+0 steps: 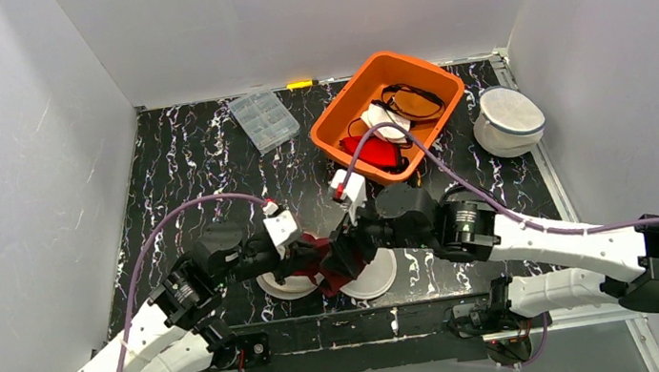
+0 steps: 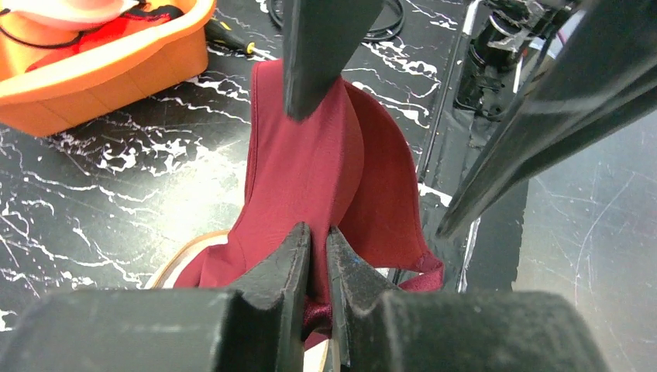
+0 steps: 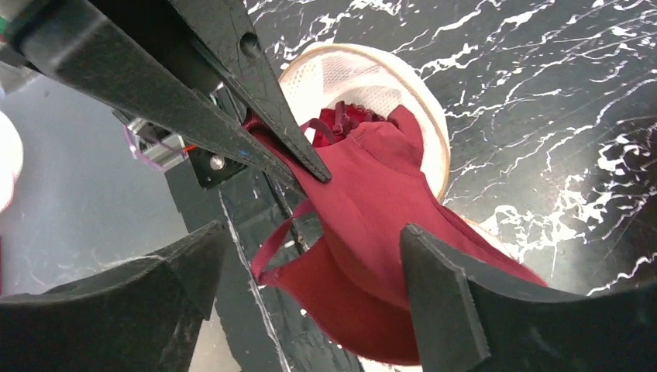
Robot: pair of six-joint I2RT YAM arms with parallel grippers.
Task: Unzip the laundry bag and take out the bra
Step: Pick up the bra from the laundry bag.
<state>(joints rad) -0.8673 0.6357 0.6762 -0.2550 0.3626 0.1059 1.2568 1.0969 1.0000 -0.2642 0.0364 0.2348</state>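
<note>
Top external view: both arms meet low at the near middle of the worktop (image 1: pixel 197 155), and the dark red bra (image 1: pixel 322 266) hangs between them, right over the white laundry bag (image 1: pixel 375 281), which lies spread open beneath. From the left wrist, the left tool (image 2: pixel 318 236) is clenched on a fold of the bra's fabric, jaws pinched almost together with the cloth running up between them. That's the grip keeping the garment raised off the bag. From the right wrist, the right tool (image 3: pixel 310 232) is released, jaws standing wide on either side of the cup and touching nothing I can make out. So the left arm alone carries the weight, and this reads to me like a handover or a regrip, one side holding while the other lets go. The cup hangs taut from the left pinch, while the straps bunch up near the bag's mesh mouth, and I can't tell whether they're clear of it or caught inside. That's the risk: a snagged strap could drag the bag along. The orange bin (image 1: pixel 343 98) at the back looks the likely drop spot, though that's a guess.
</note>
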